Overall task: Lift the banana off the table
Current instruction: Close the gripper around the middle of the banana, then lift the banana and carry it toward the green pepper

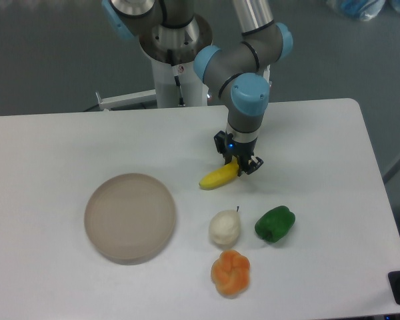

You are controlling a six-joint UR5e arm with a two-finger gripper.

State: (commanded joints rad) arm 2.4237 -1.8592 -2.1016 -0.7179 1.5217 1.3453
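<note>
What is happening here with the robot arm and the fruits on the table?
The arm has its end effector down at the right end of the banana, with the fingers on either side of it. The banana lies on the white table; no lift is visible. Nearby are a pear, a green pepper and an orange fruit, all apart from the end effector. A round beige plate sits to the left with nothing on it.

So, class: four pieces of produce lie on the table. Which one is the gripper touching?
The banana. The gripper has closed on its upper right end, while the whitish pear, green pepper and orange fruit lie apart, nearer the camera.
</note>
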